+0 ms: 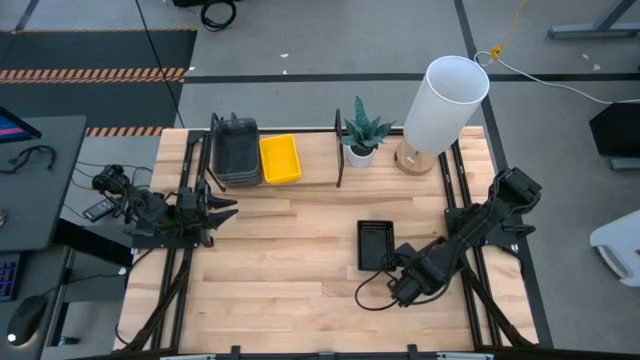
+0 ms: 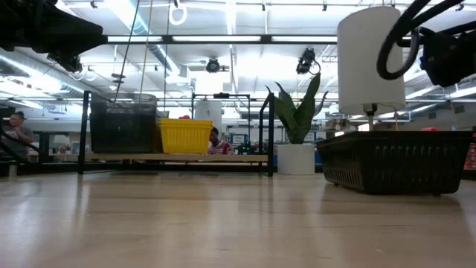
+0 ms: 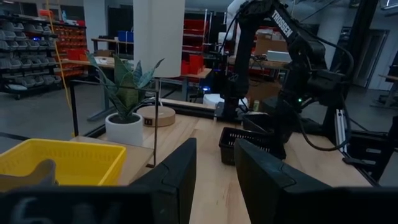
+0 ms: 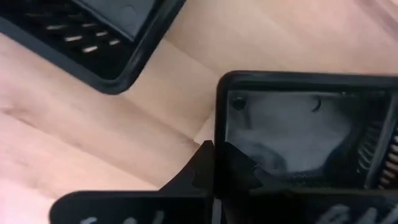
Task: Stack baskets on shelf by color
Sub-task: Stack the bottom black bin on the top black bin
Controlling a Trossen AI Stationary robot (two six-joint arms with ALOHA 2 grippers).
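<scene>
High view. Shelf [image 1: 300, 190]: light board between black wire end frames, along the far side of the surface [image 1: 290, 270]. On its left part, a stack of dark grey baskets [image 1: 234, 152]; just beside it to the right, a yellow basket [image 1: 279, 159]. Right of the shelf: potted plant [image 1: 361, 133] and a white lamp [image 1: 440, 108] on a round wooden base. Black mesh basket [image 1: 374, 245] lies on the surface with a second black basket beside it, right of centre, well apart from the shelf. Left gripper [image 1: 228, 207] is at the left side, in front of the grey stack, fingers spread and empty. Right gripper [image 1: 400, 268] is low, just beside the near right corner of the mesh basket; finger state cannot be told here.

Low view. Grey stack [image 2: 123, 123] and yellow basket [image 2: 182, 135] side by side on the shelf [image 2: 175, 157]; mesh basket [image 2: 394, 161] at right on the surface; plant [image 2: 297, 119] and lamp [image 2: 370, 59] behind.

Left wrist view. Left fingers [image 3: 180, 174] apart, nothing between them; yellow basket [image 3: 68, 162], plant [image 3: 126, 102], mesh basket [image 3: 244, 142] ahead.

Right wrist view. Corner of mesh basket [image 4: 93, 43] on the surface; fingers closed.
</scene>
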